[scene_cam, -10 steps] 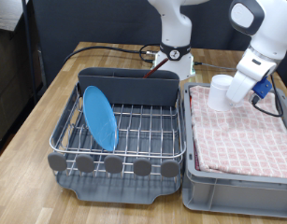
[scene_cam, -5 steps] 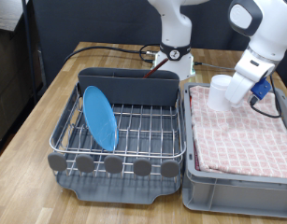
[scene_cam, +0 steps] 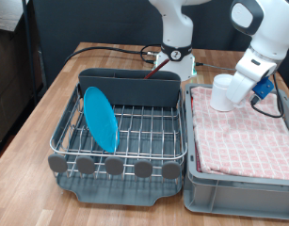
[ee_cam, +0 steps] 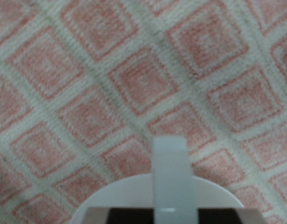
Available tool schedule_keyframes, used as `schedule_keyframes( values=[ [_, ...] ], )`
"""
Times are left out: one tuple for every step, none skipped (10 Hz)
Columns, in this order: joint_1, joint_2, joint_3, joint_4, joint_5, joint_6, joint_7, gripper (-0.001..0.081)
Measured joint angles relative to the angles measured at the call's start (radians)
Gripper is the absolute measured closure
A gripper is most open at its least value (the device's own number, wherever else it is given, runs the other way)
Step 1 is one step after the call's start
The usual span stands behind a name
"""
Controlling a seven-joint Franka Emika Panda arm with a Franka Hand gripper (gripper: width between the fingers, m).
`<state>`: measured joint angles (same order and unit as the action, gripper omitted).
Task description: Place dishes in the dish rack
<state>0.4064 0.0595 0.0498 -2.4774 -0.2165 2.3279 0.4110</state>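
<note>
A light-blue plate (scene_cam: 100,118) stands on edge in the silver wire dish rack (scene_cam: 135,132), at the exterior view's left side of the rack. My gripper (scene_cam: 231,90) hangs over the far end of the grey bin at the exterior view's right, shut on a white mug (scene_cam: 221,93). The mug is resting on the pink checkered cloth (scene_cam: 243,141). In the wrist view the white mug (ee_cam: 171,191) fills the lower middle, with the pink checkered cloth (ee_cam: 106,84) close behind it. My fingertips are visible along the bottom edge there.
A dark grey caddy (scene_cam: 130,87) sits along the far side of the rack. The grey bin (scene_cam: 205,193) stands tight against the rack's right side in the exterior view. The robot base (scene_cam: 177,56) and a red cable (scene_cam: 106,52) lie behind, on the wooden table (scene_cam: 40,122).
The gripper and mug have not risen. The plate and rack have not moved.
</note>
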Motion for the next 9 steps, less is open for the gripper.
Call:
schedule_keyframes(
  values=[
    [0.000, -0.014, 0.000, 0.005, 0.003, -0.021, 0.000, 0.0734],
    [0.000, -0.030, -0.001, 0.011, 0.007, -0.047, 0.000, 0.0734],
    [0.000, -0.048, -0.002, 0.017, 0.012, -0.073, -0.001, 0.0734],
    [0.000, -0.066, -0.004, 0.022, 0.015, -0.086, -0.001, 0.0734],
    [0.000, -0.086, -0.010, 0.023, 0.013, -0.079, 0.008, 0.0734],
    [-0.003, -0.108, -0.016, 0.022, -0.023, -0.057, 0.061, 0.0734],
    [-0.013, -0.133, -0.020, 0.017, -0.124, -0.017, 0.161, 0.0734],
    [-0.029, -0.162, -0.026, 0.004, -0.224, 0.054, 0.234, 0.0734],
    [-0.042, -0.197, -0.031, -0.034, -0.281, 0.122, 0.275, 0.0734]
  ],
)
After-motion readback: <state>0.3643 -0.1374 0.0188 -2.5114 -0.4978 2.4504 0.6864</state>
